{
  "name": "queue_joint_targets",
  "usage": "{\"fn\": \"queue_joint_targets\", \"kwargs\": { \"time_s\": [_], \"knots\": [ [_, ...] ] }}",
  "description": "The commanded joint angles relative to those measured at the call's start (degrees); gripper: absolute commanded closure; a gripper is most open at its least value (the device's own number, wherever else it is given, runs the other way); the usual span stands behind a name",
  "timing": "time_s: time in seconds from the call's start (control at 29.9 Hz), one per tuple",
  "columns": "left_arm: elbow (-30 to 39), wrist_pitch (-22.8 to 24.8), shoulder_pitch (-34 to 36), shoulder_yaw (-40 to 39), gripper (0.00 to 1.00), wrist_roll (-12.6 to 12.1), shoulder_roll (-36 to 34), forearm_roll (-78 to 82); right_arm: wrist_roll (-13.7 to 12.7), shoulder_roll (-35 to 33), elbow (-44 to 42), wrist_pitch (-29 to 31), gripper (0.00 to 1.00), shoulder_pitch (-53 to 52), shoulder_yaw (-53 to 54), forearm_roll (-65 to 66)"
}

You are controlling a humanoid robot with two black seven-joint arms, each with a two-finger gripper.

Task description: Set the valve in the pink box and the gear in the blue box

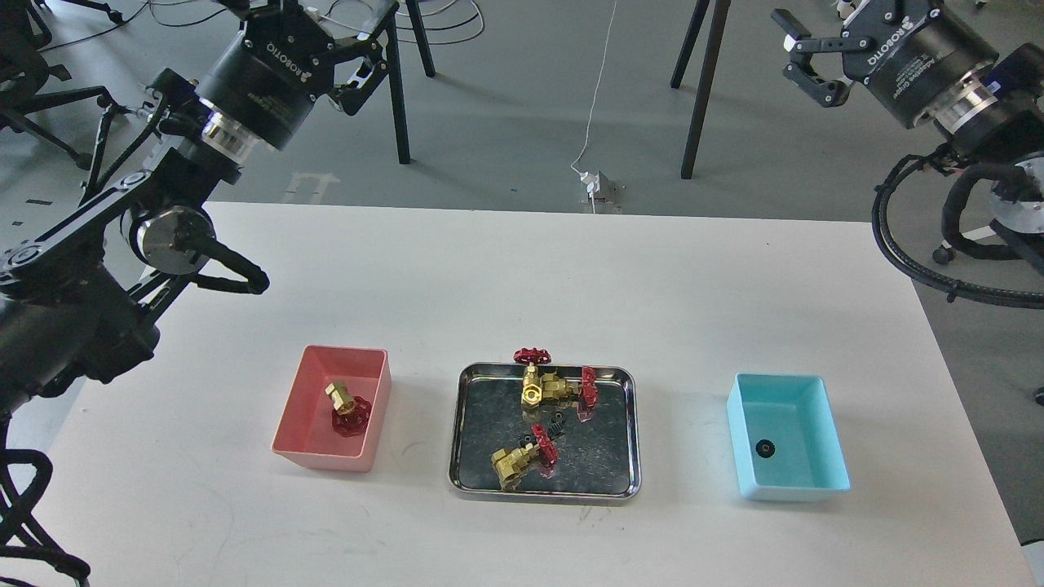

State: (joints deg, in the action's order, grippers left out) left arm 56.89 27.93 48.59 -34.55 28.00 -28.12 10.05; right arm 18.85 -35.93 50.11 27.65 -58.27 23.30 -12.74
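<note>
A valve with a brass body and red handwheel lies in the pink box at the left of the table. A small black gear lies on the floor of the blue box at the right. Between them the steel tray holds look-alike valves and small black gears. My left gripper is raised at the top left, open and empty, its fingertips cut off by the frame edge. My right gripper is raised at the top right, open and empty.
The white table ends at its far edge near the top third of the view. Beyond it are dark table legs, a white cable and a socket on the grey floor. An office chair base stands at the far left.
</note>
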Motion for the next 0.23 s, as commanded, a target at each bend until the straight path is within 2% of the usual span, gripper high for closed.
{"fn": "queue_joint_targets", "kwargs": {
  "time_s": [0.0, 0.2],
  "knots": [
    [-0.7, 0.1, -3.5, -0.4, 0.02, 0.0, 0.7, 0.0, 0.7, 5.8, -5.9, 0.4, 0.00, 4.8, 2.3, -0.7],
    [-4.7, 0.1, -3.7, 0.1, 0.01, 0.0, 5.0, 1.8, 0.8, 7.5, -5.9, 0.4, 0.00, 8.5, 5.3, -0.8]
  ]
}}
